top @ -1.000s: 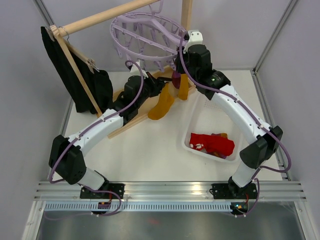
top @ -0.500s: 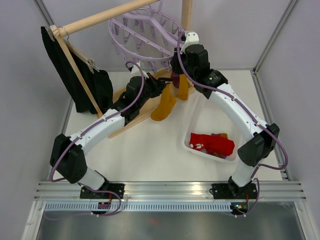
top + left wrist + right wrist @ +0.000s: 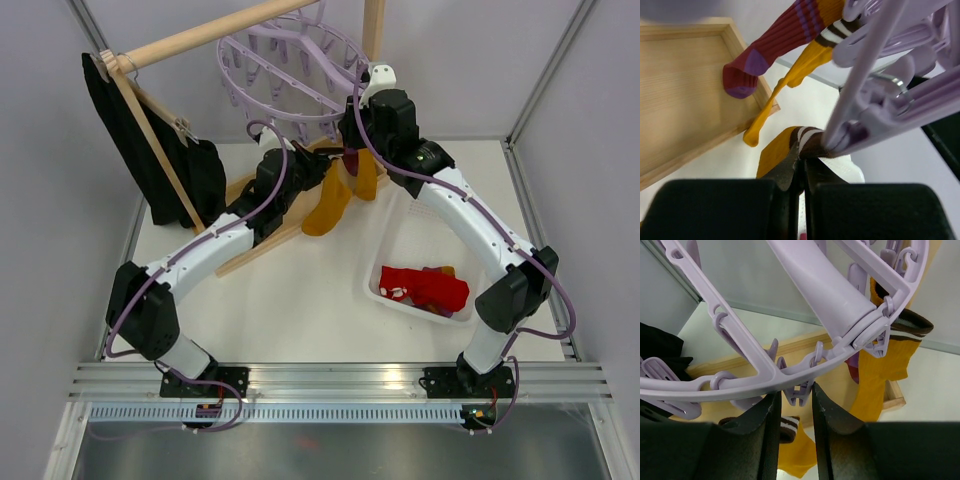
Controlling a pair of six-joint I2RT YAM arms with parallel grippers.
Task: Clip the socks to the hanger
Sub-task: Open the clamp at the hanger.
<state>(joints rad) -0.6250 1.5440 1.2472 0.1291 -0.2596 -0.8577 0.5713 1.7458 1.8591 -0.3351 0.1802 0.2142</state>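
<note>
Lab robot cell — grey panel walls (image 3: 40, 260), aluminium mounting rail (image 3: 340, 374).

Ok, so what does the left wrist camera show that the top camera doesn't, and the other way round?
Only the left wrist view: the left gripper shut on the striped cuff of a mustard sock, right under a peg. Only the top view: the white bin of red socks, and the black garment. Both: the lavender hanger and a maroon sock.
</note>
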